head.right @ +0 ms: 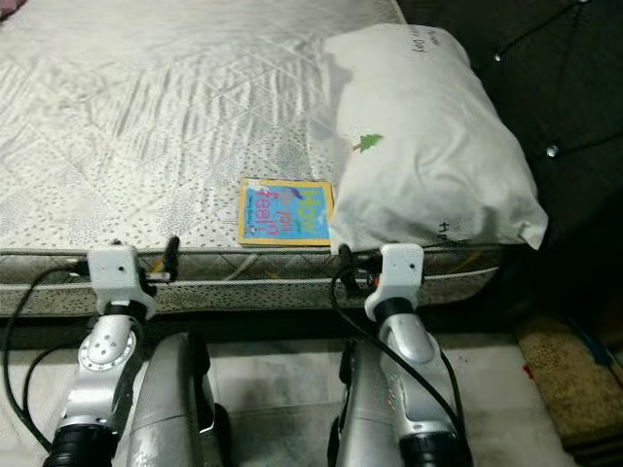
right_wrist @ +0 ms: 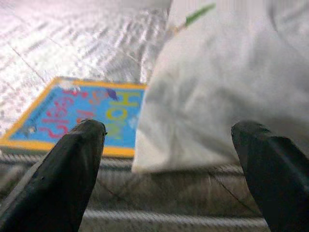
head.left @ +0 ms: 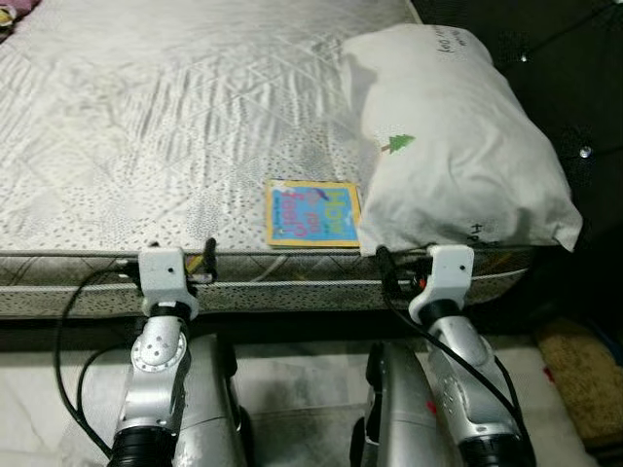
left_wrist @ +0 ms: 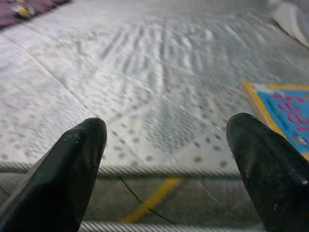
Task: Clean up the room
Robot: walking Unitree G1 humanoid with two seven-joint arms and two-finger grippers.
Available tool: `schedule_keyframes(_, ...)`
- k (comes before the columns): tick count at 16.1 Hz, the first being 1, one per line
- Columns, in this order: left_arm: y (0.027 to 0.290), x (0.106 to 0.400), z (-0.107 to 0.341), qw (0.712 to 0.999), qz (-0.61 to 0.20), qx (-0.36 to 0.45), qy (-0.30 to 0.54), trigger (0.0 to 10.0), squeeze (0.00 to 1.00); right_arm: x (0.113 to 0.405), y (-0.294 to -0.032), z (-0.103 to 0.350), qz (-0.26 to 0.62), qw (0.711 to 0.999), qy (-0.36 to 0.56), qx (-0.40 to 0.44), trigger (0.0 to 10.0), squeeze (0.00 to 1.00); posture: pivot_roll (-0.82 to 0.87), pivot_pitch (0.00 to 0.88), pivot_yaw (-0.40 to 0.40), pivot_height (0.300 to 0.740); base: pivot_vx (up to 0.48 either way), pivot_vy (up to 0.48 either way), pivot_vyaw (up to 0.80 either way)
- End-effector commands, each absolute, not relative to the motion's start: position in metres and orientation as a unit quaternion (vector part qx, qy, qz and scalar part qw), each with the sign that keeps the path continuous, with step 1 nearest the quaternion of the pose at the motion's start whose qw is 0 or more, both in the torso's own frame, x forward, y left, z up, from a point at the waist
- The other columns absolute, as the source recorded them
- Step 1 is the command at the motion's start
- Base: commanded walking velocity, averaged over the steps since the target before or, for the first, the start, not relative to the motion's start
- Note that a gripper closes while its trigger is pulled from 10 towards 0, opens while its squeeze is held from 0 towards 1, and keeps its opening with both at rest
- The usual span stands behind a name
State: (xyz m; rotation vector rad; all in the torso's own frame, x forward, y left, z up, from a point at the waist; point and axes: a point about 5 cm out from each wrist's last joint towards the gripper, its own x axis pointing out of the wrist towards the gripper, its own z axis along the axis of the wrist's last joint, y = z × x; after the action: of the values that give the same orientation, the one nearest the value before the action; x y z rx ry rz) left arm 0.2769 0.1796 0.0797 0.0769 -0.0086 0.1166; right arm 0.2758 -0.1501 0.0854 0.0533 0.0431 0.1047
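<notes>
— What stood nearest, by your count?

— Item one: two silver arms, raised side by side at the near edge of the bed. The left gripper (left_wrist: 166, 159) was level with the mattress (head.left: 146, 146) border, its two black fingers (left_wrist: 67, 179) spread wide with nothing between them. The right gripper (right_wrist: 169, 164) was at the same edge, further to the robot's right, fingers likewise parted and holding nothing. Pale floor (head.left: 292, 389) lay beneath the arms, and a brownish mat (head.left: 584, 379) sat on the floor to the right.

— And on the bed itself?

— Item two: a thin book (head.left: 311, 214), blue cover with a yellow border and coloured lettering, lying flat near the mattress's front edge, between the two grippers and closer to the right one. Its right side met the pillow's corner; whether it was tucked under, I could not tell.

— The pillow?

— Item three: a white pillow (head.left: 458, 146), plump, with a small green tree printed on it and some writing I could not read. It lay on the right side of the bed, directly ahead of the right gripper, its near corner reaching the mattress edge.

— Anything further back?

— Item four: bare quilted mattress running away to the left, and a bit of purplish cloth (left_wrist: 19, 9) at the far left corner. Dark headboard beyond the pillow.
</notes>
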Motion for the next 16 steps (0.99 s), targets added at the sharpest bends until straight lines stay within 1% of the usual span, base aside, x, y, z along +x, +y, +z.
schedule_keyframes(1,0.176,0.277,0.088,0.997,0.053,0.047,-0.013,10.0,0.55,0.278,-0.152,0.087,0.045,0.999,0.013,0.028,10.0,0.0,0.04,0.036,-0.015,0.55,0.0,0.0,0.0)
schedule_keyframes(2,0.172,0.279,0.096,0.998,0.043,0.047,-0.023,10.0,0.13,0.283,-0.154,0.091,0.036,0.999,0.001,0.03,10.0,0.0,0.04,0.021,-0.011,0.564,0.0,0.0,0.0)
schedule_keyframes(3,0.171,0.281,0.098,0.998,0.045,0.049,-0.023,10.0,0.0,0.287,-0.153,0.094,0.035,0.999,-0.003,0.036,10.0,0.0,0.04,0.012,-0.008,0.574,0.0,0.0,0.0)
schedule_keyframes(4,0.17,0.282,0.1,0.997,0.044,0.049,-0.027,10.0,0.0,0.291,-0.153,0.097,0.034,0.999,-0.012,0.039,10.0,0.0,0.04,0.0,0.0,0.583,0.0,0.0,0.0)
schedule_keyframes(9,0.161,0.297,0.112,0.998,0.029,0.022,-0.049,10.0,0.0,0.309,-0.152,0.104,0.024,0.998,-0.036,0.048,10.0,0.0,0.04,0.0,0.016,0.64,0.0,0.0,0.0)
schedule_keyframes(12,0.152,0.305,0.116,0.998,0.011,0.034,-0.052,10.0,0.0,0.317,-0.156,0.109,0.014,0.998,-0.045,0.049,10.0,0.0,0.03,0.0,0.024,0.678,0.0,0.0,0.0)
schedule_keyframes(14,0.155,0.307,0.115,0.998,0.013,0.033,-0.049,10.0,0.0,0.317,-0.155,0.109,0.013,0.997,-0.049,0.05,10.0,0.0,0.02,0.0,0.023,0.701,0.0,0.0,0.0)
schedule_keyframes(15,0.159,0.307,0.114,0.998,0.026,0.036,-0.045,10.0,0.0,0.317,-0.149,0.11,0.032,0.997,-0.055,0.049,10.0,0.0,0.03,0.0,0.015,0.711,0.0,0.0,0.0)
schedule_keyframes(16,0.163,0.307,0.115,0.998,0.03,0.041,-0.045,10.0,0.0,0.32,-0.143,0.113,0.049,0.996,-0.059,0.048,10.0,0.0,0.05,0.0,-0.013,0.725,0.0,0.0,0.0)
